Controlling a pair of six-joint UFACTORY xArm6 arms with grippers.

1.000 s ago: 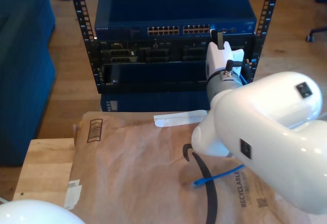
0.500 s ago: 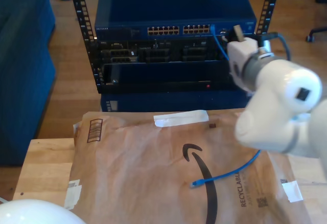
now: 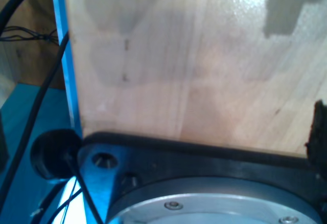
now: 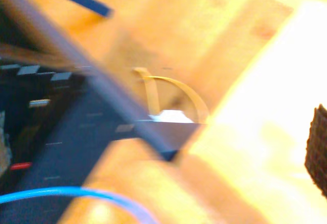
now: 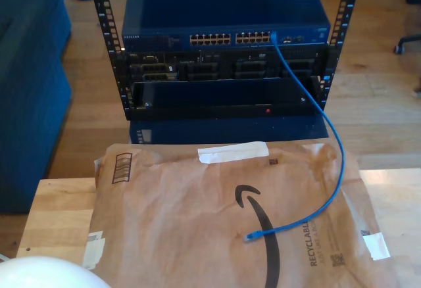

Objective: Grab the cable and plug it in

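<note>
Whether my first gripper or my second gripper is gaping or holding anything, I cannot tell. The cable (image 5: 327, 144) is hanging from the switch (image 5: 225, 13), its free end lying on brown paper (image 5: 177, 222).

In the exterior view, the thin bright blue cable (image 5: 332, 143) hung from the last port toward that view's right of the dark blue rack-mounted network switch (image 5: 223, 22), draped across the rack front and onto the crumpled brown paper mailer (image 5: 197, 222). Its free plug lay on the paper. The ports further toward that view's left stood unobstructed. The black perforated rack posts (image 5: 105, 31) flanked the switch face.
</note>
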